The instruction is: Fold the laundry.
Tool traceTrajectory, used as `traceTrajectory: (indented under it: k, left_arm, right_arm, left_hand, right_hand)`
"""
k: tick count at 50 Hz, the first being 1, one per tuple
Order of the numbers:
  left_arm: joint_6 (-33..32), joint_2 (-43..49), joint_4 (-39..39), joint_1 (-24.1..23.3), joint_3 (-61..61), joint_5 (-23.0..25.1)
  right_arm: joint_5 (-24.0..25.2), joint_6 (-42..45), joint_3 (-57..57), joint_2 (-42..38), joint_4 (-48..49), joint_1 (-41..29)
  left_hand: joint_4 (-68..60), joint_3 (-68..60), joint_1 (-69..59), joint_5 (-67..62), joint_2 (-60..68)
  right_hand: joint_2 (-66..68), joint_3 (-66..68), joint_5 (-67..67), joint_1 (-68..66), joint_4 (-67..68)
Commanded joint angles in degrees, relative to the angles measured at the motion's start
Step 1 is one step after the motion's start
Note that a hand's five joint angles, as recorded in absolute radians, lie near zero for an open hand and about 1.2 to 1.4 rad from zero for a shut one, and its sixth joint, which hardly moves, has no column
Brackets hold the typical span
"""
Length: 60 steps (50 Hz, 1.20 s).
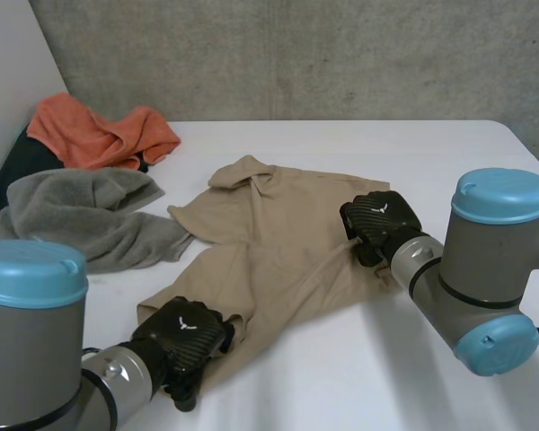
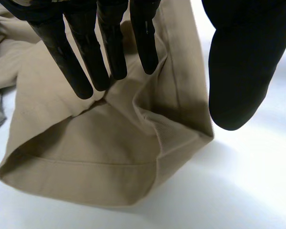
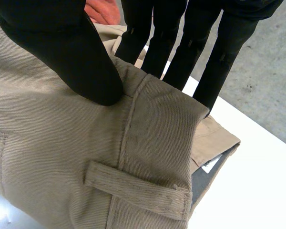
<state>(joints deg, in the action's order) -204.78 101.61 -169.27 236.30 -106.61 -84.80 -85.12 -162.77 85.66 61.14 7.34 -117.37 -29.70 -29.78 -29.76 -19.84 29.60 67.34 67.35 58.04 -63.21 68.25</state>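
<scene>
Pinching trousers (image 1: 278, 242) waistband (image 3: 152, 133): right hand (image 1: 382, 224) | left hand (image 1: 184, 334) flat by hem (image 2: 86, 167)

dark cloth (image 1: 12, 169): mostly covered by orange cloth (image 1: 99, 135) and grey towel (image 1: 81, 211).
right hand (image 3: 62, 52) fingers (image 3: 219, 62): tips partly hidden behind trousers (image 3: 62, 143) waistband (image 3: 157, 124).
label (image 3: 210, 163) (white, inside waistband): too small to be read.

Four pieces of laundry lie on the one white counter (image 1: 449, 153): one pair of beige trousers (image 1: 278, 238), one grey cloth (image 1: 81, 215), one orange cloth (image 1: 99, 135) and one dark cloth (image 1: 13, 171). Two robot arms reach in, each ending in one black hand, which makes two: the left robot hand (image 1: 184, 337) and the right robot hand (image 1: 382, 224). On the trousers' waistband, one belt loop (image 3: 133, 188) can be counted in the right wrist view.
</scene>
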Motion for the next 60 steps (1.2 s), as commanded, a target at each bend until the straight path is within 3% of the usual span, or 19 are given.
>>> traceTrajectory:
  k: [1, 7, 12, 19, 25, 30, 36, 42, 46, 50, 55, 60]
  left_arm:
    - [-1.67, 4.38, -7.29, -1.27, 1.13, -8.09]
    - [-6.41, 8.07, -9.94, -2.86, 2.63, -11.88]
    - [-9.49, 7.99, -11.25, -3.91, 2.81, -14.07]
    - [-9.06, 0.88, -13.72, -2.77, 4.39, -17.24]
    - [-9.94, -9.40, -8.11, 0.66, 7.72, -14.88]
    - [-8.19, -19.41, 4.62, 2.50, 13.16, -8.92]
    - [-4.49, -25.76, 11.68, 4.87, 18.10, -2.57]
    - [-3.78, -18.92, 10.98, 9.27, 20.82, -0.64]
    - [-3.52, -9.08, 8.96, 9.36, 25.30, -1.16]
    - [-3.17, 1.64, 7.99, 8.66, 31.97, -2.74]
    - [-1.07, 14.37, 7.64, 7.08, 47.67, -6.86]
    - [2.98, 21.08, 7.55, 6.46, 65.79, -8.72]
  right_arm:
    - [-1.10, -0.88, -0.40, 0.03, 0.05, -0.40]
    - [-1.10, -1.06, -0.31, 0.56, 0.05, 0.47]
    - [-1.19, -1.06, 0.56, 1.52, -0.13, 1.00]
    - [-0.57, 0.96, 3.11, 6.53, -2.76, 1.09]
    - [1.62, 15.18, 5.40, 18.12, -15.84, 3.02]
    - [3.81, 24.94, 4.70, 29.62, -26.39, 5.22]
    - [5.84, 24.17, 2.41, 35.72, -29.57, 5.92]
    - [8.83, 20.75, 1.18, 32.65, -28.87, 8.38]
    - [9.27, 18.81, -1.10, 24.48, -27.29, 6.98]
    - [7.26, 16.96, -5.22, 15.17, -25.18, 5.75]
    - [1.38, 13.89, -15.57, 3.14, -21.32, 4.26]
    - [-3.03, 10.55, -29.73, -2.07, -16.93, 3.11]
  left_hand:
    - [-4.23, -4.15, -4.17, -4.09, 4.34]
    - [-5.90, -5.82, -5.84, -5.75, 6.00]
    - [-50.19, -50.11, -50.13, -50.04, 50.29]
    - [-50.30, -50.22, -50.24, -50.16, 50.40]
    - [-50.30, -50.22, -50.24, -50.16, 50.40]
    - [-50.30, -50.22, -50.24, -50.16, 50.40]
    - [-50.30, -50.22, -50.24, -50.16, 50.40]
    - [-50.30, -50.22, -50.24, -50.16, 50.40]
    - [-50.30, -50.22, -50.24, -50.16, 50.40]
    - [-50.30, -50.22, -50.24, -50.16, 50.40]
    - [-50.30, -50.22, -50.24, -50.16, 50.40]
    - [-50.30, -50.22, -50.24, -50.16, 50.40]
  right_hand:
    - [12.66, 12.65, 11.96, -16.79, 11.75]
    - [12.66, 12.65, 11.96, -16.79, 11.75]
    - [12.66, 12.65, 11.96, -16.79, 11.75]
    - [12.66, 12.65, 11.96, -16.79, 11.75]
    - [12.66, 12.65, 11.96, -16.79, 11.75]
    - [12.66, 12.65, 11.96, -16.79, 11.75]
    - [12.66, 12.65, 11.96, -16.79, 11.75]
    - [12.66, 12.65, 11.96, -16.79, 11.75]
    - [12.66, 12.65, 11.96, -16.79, 11.75]
    - [12.66, 12.65, 11.96, -16.79, 11.75]
    - [12.66, 12.65, 11.96, -16.79, 11.75]
    - [12.66, 12.65, 11.96, -16.79, 11.75]
